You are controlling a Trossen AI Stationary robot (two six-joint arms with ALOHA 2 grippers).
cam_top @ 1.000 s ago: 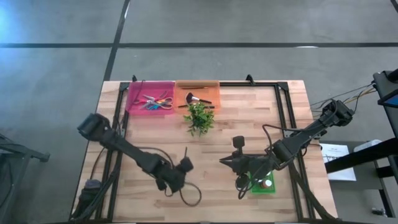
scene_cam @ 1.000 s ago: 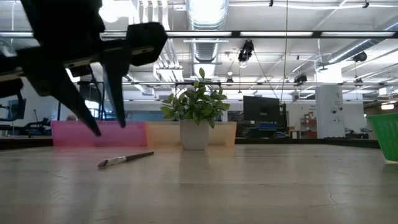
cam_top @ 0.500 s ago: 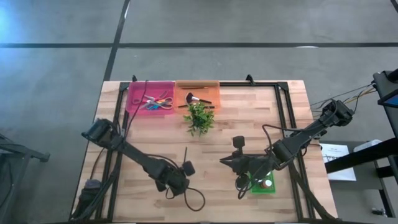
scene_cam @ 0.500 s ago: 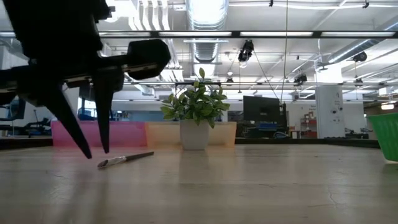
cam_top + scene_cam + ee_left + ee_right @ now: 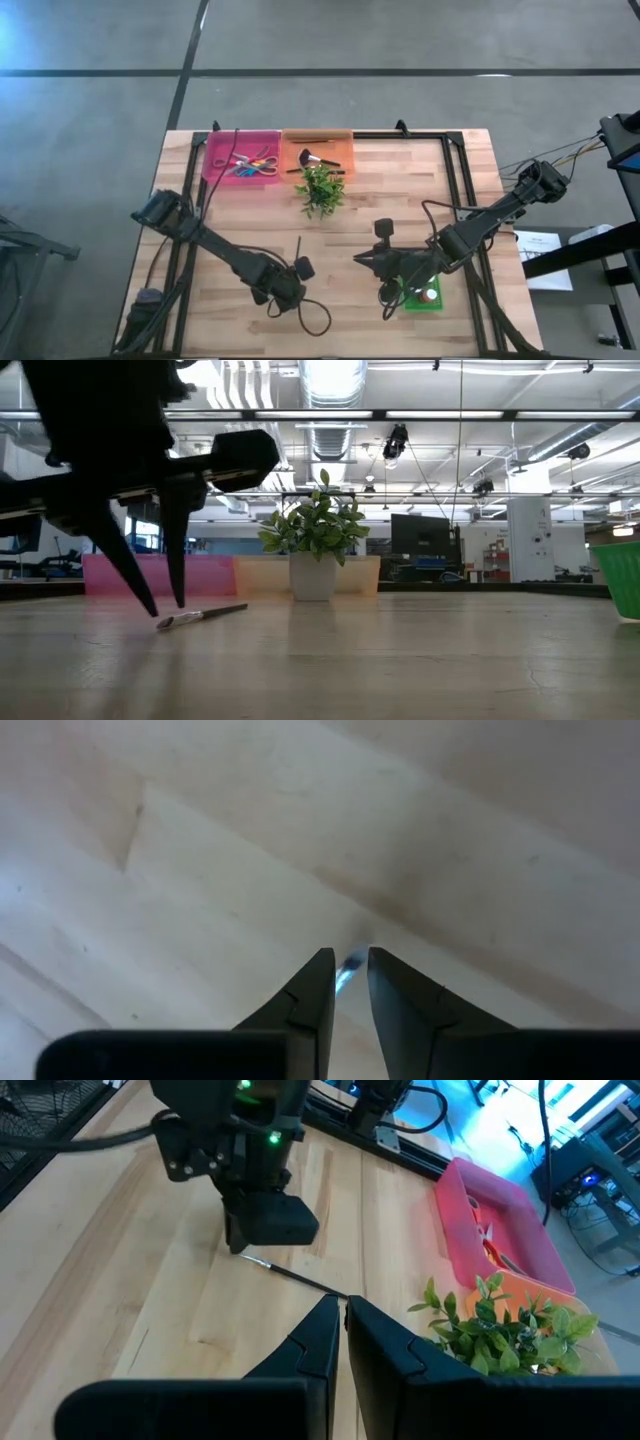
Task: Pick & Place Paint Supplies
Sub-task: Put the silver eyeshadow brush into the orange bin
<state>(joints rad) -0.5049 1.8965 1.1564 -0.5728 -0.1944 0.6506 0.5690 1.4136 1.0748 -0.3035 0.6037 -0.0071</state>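
Left end effector low, fingers narrowed; right end effector closed.

Thin dark-handled brush lies flat on the bare wooden counter, near its middle, lengthwise front to back; pale bristle end toward the near edge. More brushes, one with a fluffy brown head, lie in the orange tray. Mixed colourful supplies sit in the pink tray. White-capped red paint bottle stands in the green bin.

The left hand hides the brush's near end; pink bin contents are too small to tell.
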